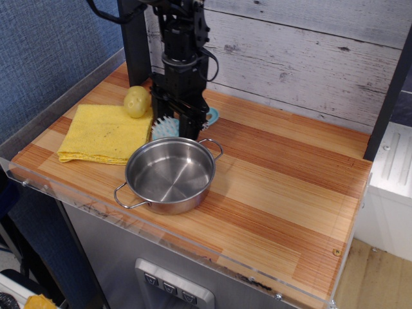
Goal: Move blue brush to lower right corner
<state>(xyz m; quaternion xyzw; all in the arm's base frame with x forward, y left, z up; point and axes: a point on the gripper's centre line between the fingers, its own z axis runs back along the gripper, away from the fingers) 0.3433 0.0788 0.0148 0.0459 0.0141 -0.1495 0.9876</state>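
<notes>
- Whitewashed planks back your table (290, 187), a striped wooden top with clear plastic edging; blue textured wall runs along the left.
- Your tool (179, 126) stands upright at the back left, its black fingers down at the blue brush (166, 127) — fingers on either side of the brush where head meets handle.
- You can see the round bristled head poking out left of the fingers and the handle's end showing to their right, near the wall. Whether the fingers are actually clamped on the brush, you cannot tell from this angle.
- Just in front of the brush sits a steel pot (170, 175), empty, with two loop handles.
- To your left of the tool lies a folded yellow cloth (106, 133), with a yellowish round object (136, 101) resting at its far corner.
- Your lower right corner (322, 267) is well apart from the brush — a small screw shows there.
</notes>
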